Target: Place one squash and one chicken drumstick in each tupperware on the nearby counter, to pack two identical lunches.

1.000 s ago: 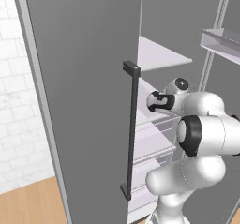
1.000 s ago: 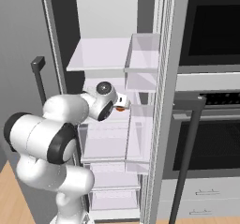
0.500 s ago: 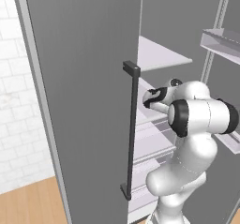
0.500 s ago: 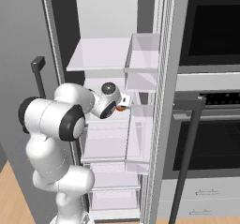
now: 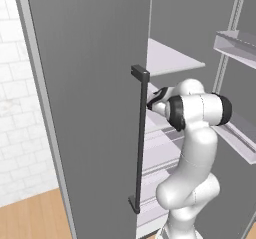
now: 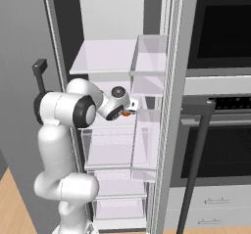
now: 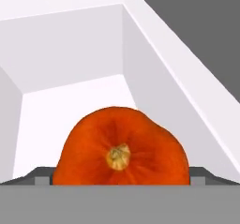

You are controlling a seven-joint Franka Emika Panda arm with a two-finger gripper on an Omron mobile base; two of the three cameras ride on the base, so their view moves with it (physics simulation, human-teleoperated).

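Squash [image 7: 121,145], round and orange-red, now sits between the spread claw [image 6: 131,108] after the arm's reach deeper into the fridge [image 6: 115,57]; grasp looks imminent.

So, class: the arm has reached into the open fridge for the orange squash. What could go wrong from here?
1. The squash is round and sits between wide open jaws of the gripper; closing off-centre could squeeze it out or roll it along the shelf.
2. The arm works beside the fridge door; pulling back carelessly could clip it.
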